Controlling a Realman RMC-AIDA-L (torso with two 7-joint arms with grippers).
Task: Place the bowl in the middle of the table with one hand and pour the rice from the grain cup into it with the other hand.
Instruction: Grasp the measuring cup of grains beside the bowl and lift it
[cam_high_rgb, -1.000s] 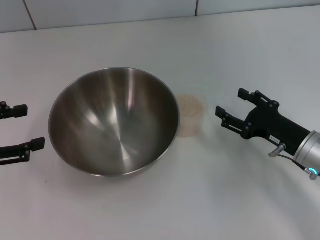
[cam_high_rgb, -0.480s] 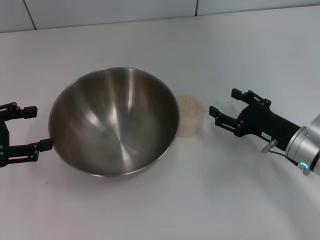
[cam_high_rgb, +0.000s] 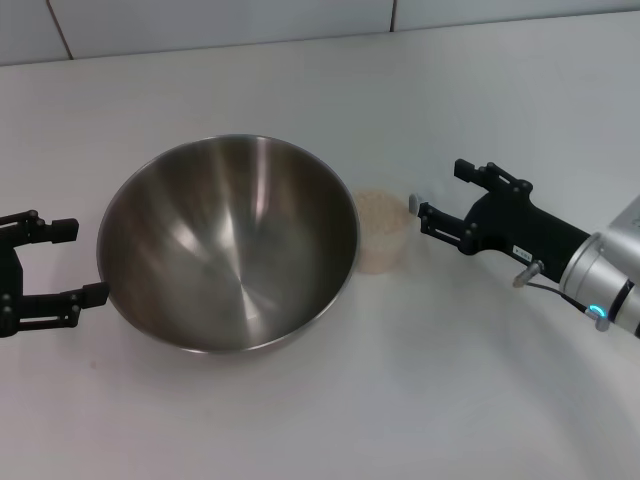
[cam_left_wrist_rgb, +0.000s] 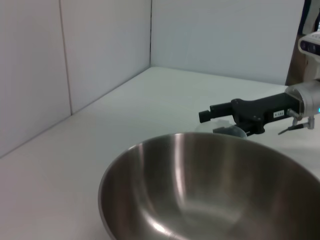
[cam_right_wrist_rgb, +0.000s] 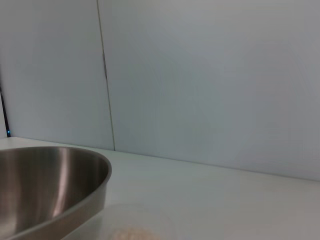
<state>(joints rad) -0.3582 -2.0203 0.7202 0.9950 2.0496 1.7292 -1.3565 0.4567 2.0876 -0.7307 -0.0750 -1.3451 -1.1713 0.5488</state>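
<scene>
The steel bowl sits empty on the white table, left of centre. Just right of its rim stands the clear grain cup, upright with rice in it. My right gripper is open, its nearer fingertip right at the cup's right edge. My left gripper is open at the bowl's left rim, the nearer fingertip almost against the rim. In the left wrist view the bowl fills the foreground, with the right gripper beyond it. The right wrist view shows the bowl and the cup.
A pale panelled wall runs along the table's far edge. White tabletop stretches in front of the bowl and behind the cup.
My right gripper has moved left, closing the gap to the cup. My left gripper has moved right up to the bowl's rim. Bowl and cup have stayed put.
</scene>
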